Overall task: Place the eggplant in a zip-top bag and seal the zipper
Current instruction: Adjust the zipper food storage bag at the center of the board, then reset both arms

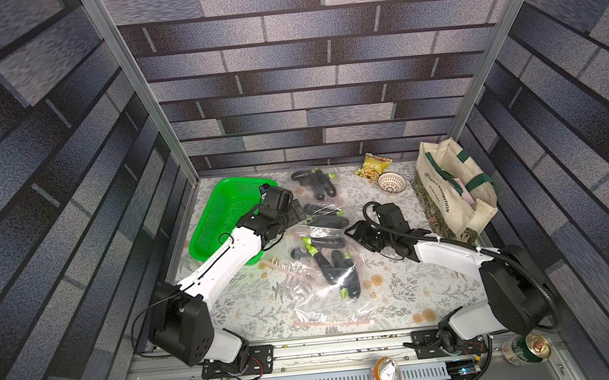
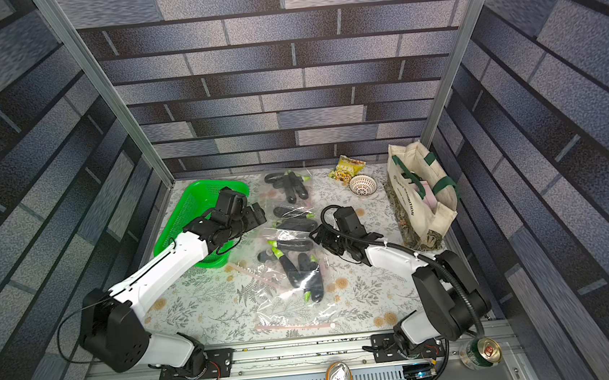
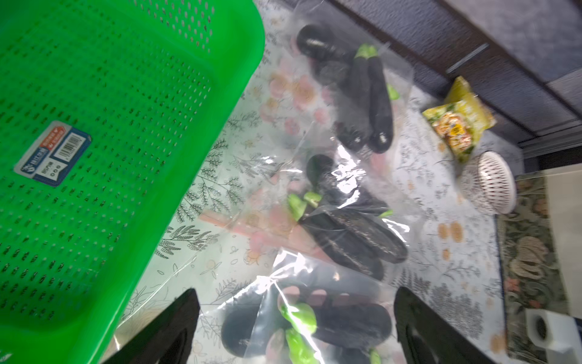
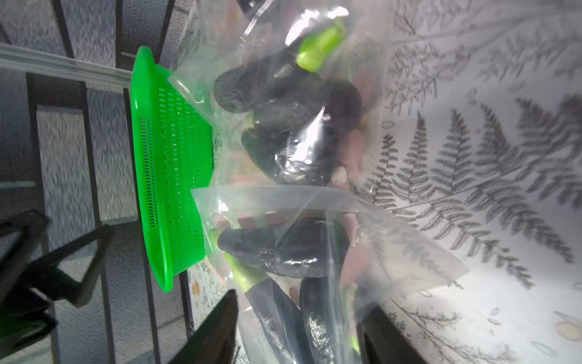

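Several dark eggplants with green stems lie in clear zip-top bags down the middle of the table: a far bag (image 1: 315,182), a middle bag (image 1: 326,217) and a near bag (image 1: 334,267) whose pink zipper strip (image 1: 331,324) lies toward the front. My left gripper (image 1: 297,214) hovers beside the middle bag, next to the green basket; its jaws are open, with bagged eggplants (image 3: 315,318) showing between them. My right gripper (image 1: 353,231) is at the right edge of the near bag, open, with bag film and eggplants (image 4: 283,252) in front of its jaws.
A green basket (image 1: 222,213) stands at the back left under my left arm. A snack packet (image 1: 373,165), a small white bowl (image 1: 392,183) and a cloth tote bag (image 1: 453,193) sit at the back right. Two cans (image 1: 386,371) (image 1: 527,350) stand on the front rail.
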